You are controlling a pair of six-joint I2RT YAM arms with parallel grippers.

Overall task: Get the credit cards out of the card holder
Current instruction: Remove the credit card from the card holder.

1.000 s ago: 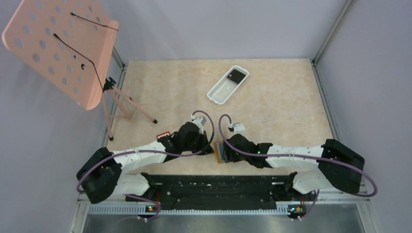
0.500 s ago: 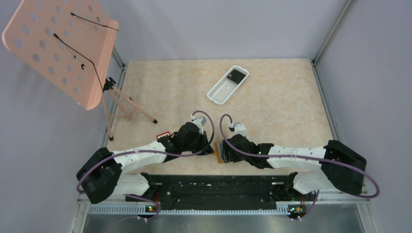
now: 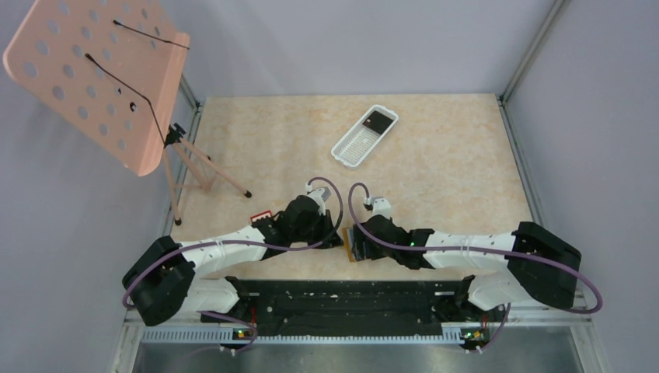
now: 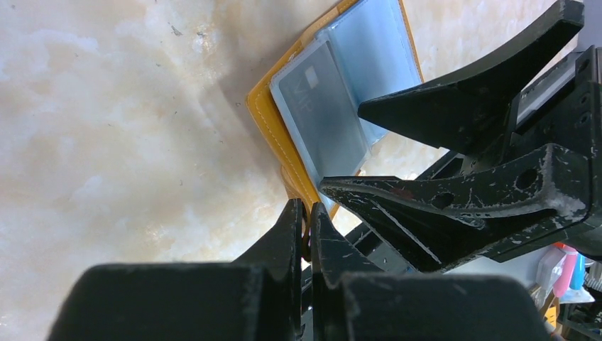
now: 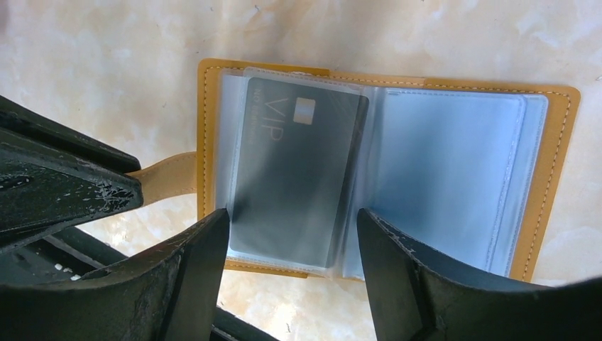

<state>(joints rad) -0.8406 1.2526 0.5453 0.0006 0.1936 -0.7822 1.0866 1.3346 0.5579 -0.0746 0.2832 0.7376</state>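
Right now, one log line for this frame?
card holder open flat | left gripper shut on tab | right gripper open astride sleeved grey card

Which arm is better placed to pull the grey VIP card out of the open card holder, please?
Right. The right tool is open and straddles the grey VIP card in the card holder. The left tool is shut on the holder's tab, likely anchoring it.

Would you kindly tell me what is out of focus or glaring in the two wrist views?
Left wrist: the left gripper blurs up close, the card holder sharp. Right wrist: the grey card reads VIP at its top but softens toward the right gripper; the sleeve shows mild sheen.
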